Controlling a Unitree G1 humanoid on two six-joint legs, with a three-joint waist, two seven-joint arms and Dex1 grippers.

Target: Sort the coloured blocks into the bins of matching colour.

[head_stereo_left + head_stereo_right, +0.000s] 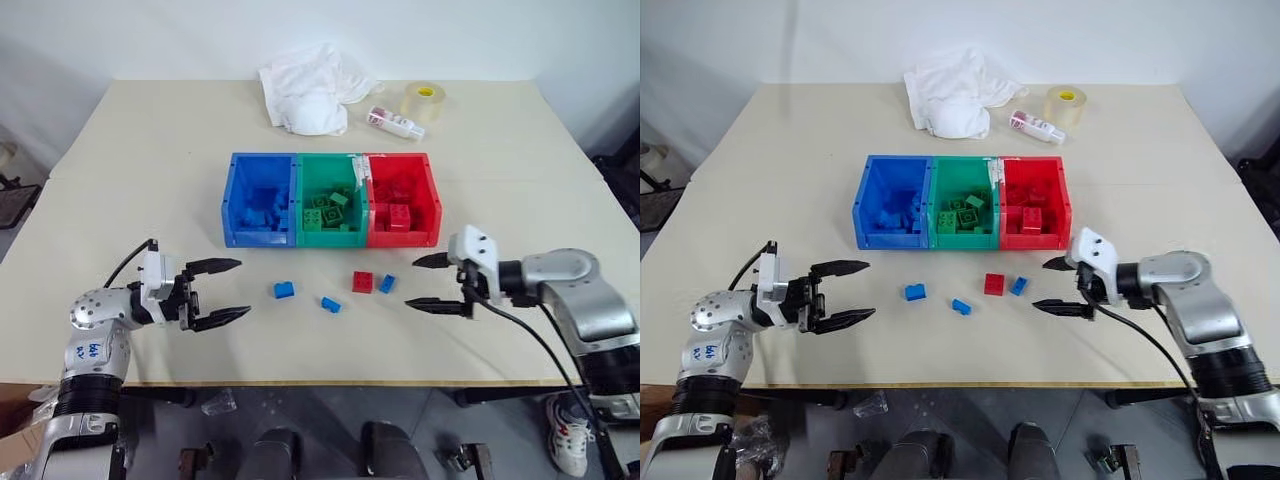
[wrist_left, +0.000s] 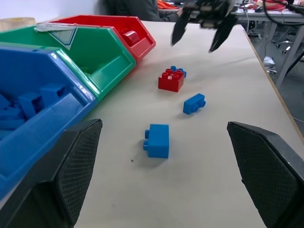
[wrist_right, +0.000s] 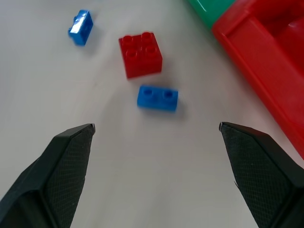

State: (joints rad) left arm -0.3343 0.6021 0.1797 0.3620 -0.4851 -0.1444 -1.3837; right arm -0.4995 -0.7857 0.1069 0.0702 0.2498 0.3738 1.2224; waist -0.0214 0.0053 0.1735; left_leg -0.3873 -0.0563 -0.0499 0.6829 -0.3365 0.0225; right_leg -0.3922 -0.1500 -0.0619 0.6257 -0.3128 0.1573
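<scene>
Beige table against a white wall. Four loose blocks lie on it, in front of the bins: a red block with a small blue block just beside it on the right, another blue block nearer the front edge, and a third blue block further left. None touches a bin.

Bins stand joined in a row at mid-table: blue bin on the left, green bin in the middle, red bin on the right. Each already holds blocks of its own colour (count not readable).

Right gripper hangs just right of the red and blue pair, fingers spread wide, holding nothing; it points left toward them. Left gripper sits left of the leftmost blue block, fingers also spread wide and empty, pointing right.

Behind the bins, well apart from the blocks: a crumpled white cloth, a small white bottle lying on its side, and a clear tape roll just beside the bottle.
</scene>
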